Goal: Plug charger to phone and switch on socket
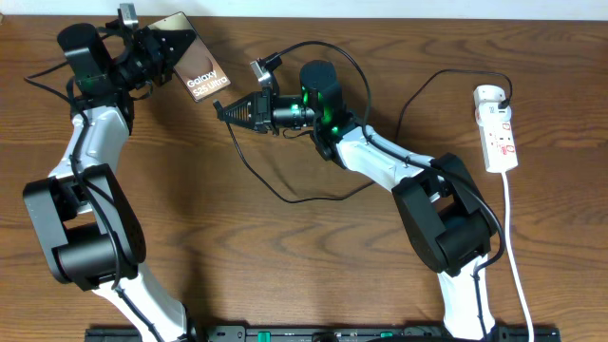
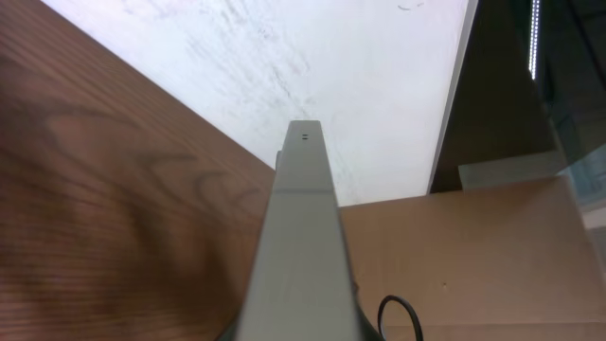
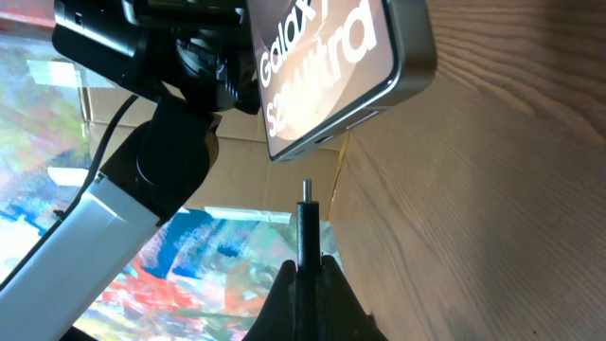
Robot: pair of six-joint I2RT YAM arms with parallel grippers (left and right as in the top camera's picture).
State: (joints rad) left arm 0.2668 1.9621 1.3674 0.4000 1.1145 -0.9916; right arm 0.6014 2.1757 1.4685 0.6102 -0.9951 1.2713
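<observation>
**Phone**: flat rectangular slab with rounded corners. Its smooth bronze-brown face has a slight sheen and carries white "Galaxy S25 Ultra" lettering.
- The left wrist view shows it edge-on as a narrow, matte grey band.
- The right wrist view shows a grey metallic frame, with a small slot in the lower edge.
- It is held at a tilt over the far left of the table.
- Holder: the left gripper, its black fingers clamped on the slab's upper end.

**Charger**: long, thin black cable, limp and looping.
- It curls across the middle of the table, passes under the right arm, and runs on to the far end of the socket.
- The plug tip is a slim dark stem ending in a small pale metal nub.
- The tip stands upright in the right wrist view, just beneath the phone's lower edge. It is close to the edge but apart from it, and not inserted.
- Holder: the right gripper, its tapered black fingers pinched tight on the stem.

**Socket**: narrow white plastic strip with a rounded far end and red switch marks.
- It lies flat at the right of the table, well apart from the phone.
- The switch position cannot be told.
- A white cord, thicker than the black cable, trails from its near end toward the front edge.

**Table**: brown wood-grain surface, matte.
</observation>
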